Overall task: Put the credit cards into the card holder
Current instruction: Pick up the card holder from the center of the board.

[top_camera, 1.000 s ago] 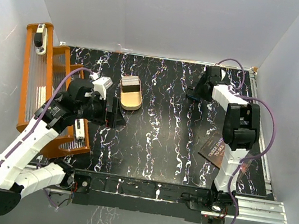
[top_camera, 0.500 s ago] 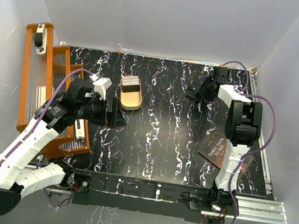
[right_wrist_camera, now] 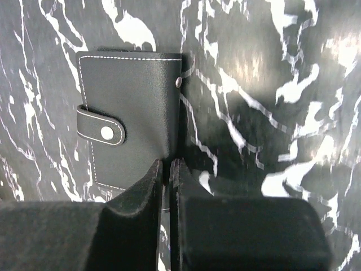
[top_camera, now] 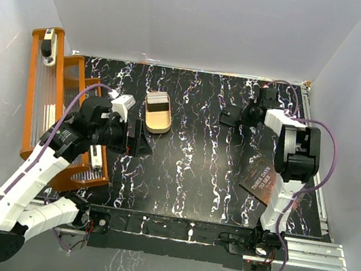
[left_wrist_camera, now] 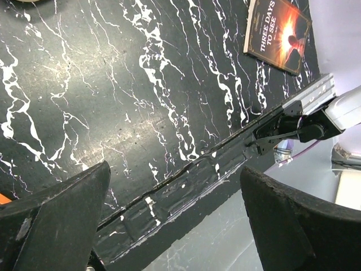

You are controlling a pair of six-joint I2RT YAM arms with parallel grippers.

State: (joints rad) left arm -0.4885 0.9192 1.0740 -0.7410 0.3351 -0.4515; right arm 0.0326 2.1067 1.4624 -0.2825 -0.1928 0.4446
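The card holder [right_wrist_camera: 131, 121] is a black stitched wallet, closed by a snap strap, lying flat at the far right of the marbled table [top_camera: 191, 158]. My right gripper [right_wrist_camera: 168, 164] is shut on its near right edge, with the thin edge pinched between the pads. From above, that gripper [top_camera: 242, 115] reaches left to the holder [top_camera: 228, 118]. My left gripper [left_wrist_camera: 175, 186] hangs open and holds nothing high over the left-middle of the table; from above it [top_camera: 139, 141] is near the tan tray [top_camera: 158, 122]. Thin pale edges at the tray's far end [top_camera: 157, 96] may be the credit cards.
A dark book with pale lettering [top_camera: 263, 179] lies beside the right arm and also shows in the left wrist view [left_wrist_camera: 277, 35]. An orange wire rack [top_camera: 52, 101] with small white items stands along the left edge. White walls enclose the table.
My right gripper has gone from open to shut on the card holder's edge, and its wrist swung slightly. The holder has shifted a little to the left. The left arm has barely moved.
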